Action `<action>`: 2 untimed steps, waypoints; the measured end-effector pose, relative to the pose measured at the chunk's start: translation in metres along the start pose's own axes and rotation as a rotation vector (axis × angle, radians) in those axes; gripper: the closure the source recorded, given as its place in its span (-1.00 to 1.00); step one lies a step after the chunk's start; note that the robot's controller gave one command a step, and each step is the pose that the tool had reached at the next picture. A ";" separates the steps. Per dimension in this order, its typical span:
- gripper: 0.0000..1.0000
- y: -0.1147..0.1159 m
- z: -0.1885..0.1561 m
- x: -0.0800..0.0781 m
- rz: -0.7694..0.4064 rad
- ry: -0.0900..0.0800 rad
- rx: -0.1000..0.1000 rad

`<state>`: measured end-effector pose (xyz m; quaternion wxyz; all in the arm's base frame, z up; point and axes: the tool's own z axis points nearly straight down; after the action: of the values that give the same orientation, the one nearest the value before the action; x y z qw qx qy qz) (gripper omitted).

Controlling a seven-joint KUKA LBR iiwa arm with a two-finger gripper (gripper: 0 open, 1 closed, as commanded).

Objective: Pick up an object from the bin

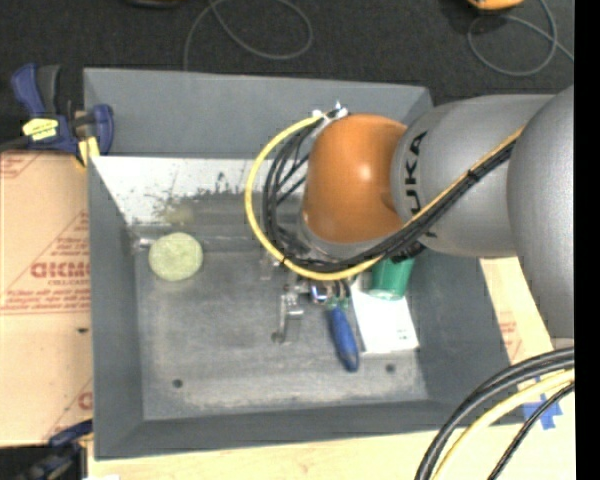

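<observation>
Arm (460, 188) reaches down, pincer (288, 320) seemingly low (beside blue pen (342, 340)).

Blue pen (342, 338), lying flat, right of centre in the bin (260, 108). White box (390, 328) and green cylinder (390, 278), farther right. Pale-green disc (175, 256), flat, bin's left.

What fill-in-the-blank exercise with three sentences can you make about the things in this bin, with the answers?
1. The round thing lying alone in the left part of the bin is pale ____.
2. The slim blue pen-like thing lies beside a flat ____ box.
3. The gripper hangs nearer to the pen-like thing than to the ____ thing.

Missing words: green; white; round.
</observation>
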<state>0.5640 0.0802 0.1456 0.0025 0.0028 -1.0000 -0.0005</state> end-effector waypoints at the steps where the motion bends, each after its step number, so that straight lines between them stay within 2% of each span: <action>1: -1.00 0.000 -0.005 -0.002 0.002 -0.008 -0.001; 2: -1.00 0.058 0.073 -0.082 -0.005 -0.019 -0.003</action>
<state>0.6452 0.1390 0.0721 -0.0071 0.0054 -1.0000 -0.0021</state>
